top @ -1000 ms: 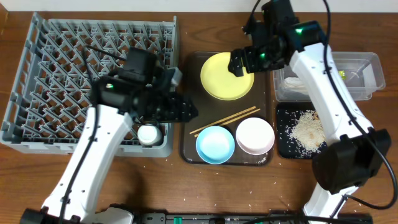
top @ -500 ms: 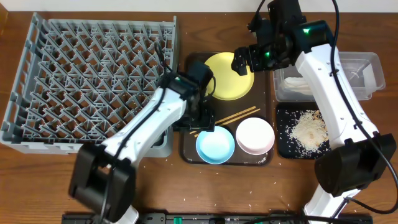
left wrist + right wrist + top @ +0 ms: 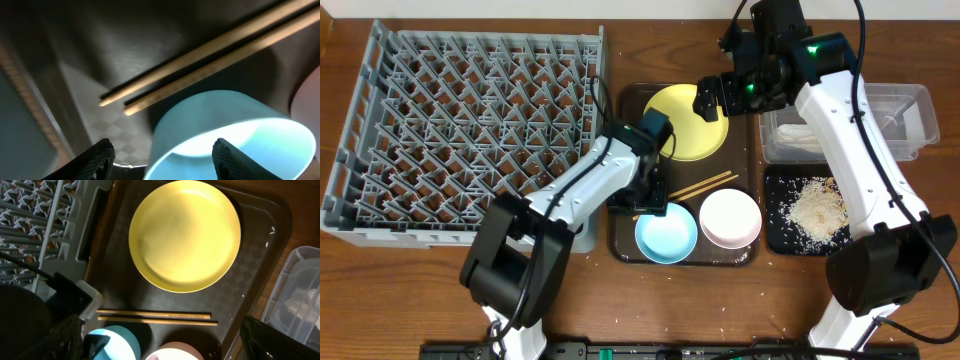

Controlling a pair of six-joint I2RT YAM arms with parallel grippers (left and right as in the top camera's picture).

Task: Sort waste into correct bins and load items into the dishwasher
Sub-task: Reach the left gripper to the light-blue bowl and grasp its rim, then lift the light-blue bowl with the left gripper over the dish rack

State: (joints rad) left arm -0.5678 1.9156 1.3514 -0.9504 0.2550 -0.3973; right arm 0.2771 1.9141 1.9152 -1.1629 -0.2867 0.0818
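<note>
A light-blue bowl (image 3: 668,233) (image 3: 225,130) stands at the front of the brown serving tray (image 3: 616,238), beside a white bowl (image 3: 730,218). My left gripper (image 3: 643,210) (image 3: 165,162) is open and low at the blue bowl's left rim, with one finger (image 3: 100,156) outside the wall and the other (image 3: 235,159) inside. The wooden chopsticks (image 3: 682,195) (image 3: 157,316) lie just behind it. My right gripper (image 3: 712,100) (image 3: 165,340) hangs wide open above the yellow plate (image 3: 682,135) (image 3: 185,235), holding nothing.
The grey dish rack (image 3: 460,130) fills the left of the table. At the right, a clear tub (image 3: 910,110) holds a white napkin (image 3: 795,135). In front of it, a black tray (image 3: 775,235) holds rice crumbs (image 3: 815,210). More crumbs dot the table's front edge.
My left arm swung right from the rack's front corner to the serving tray and came down at the blue bowl, its jaws narrowing slightly. The right arm barely moved.
</note>
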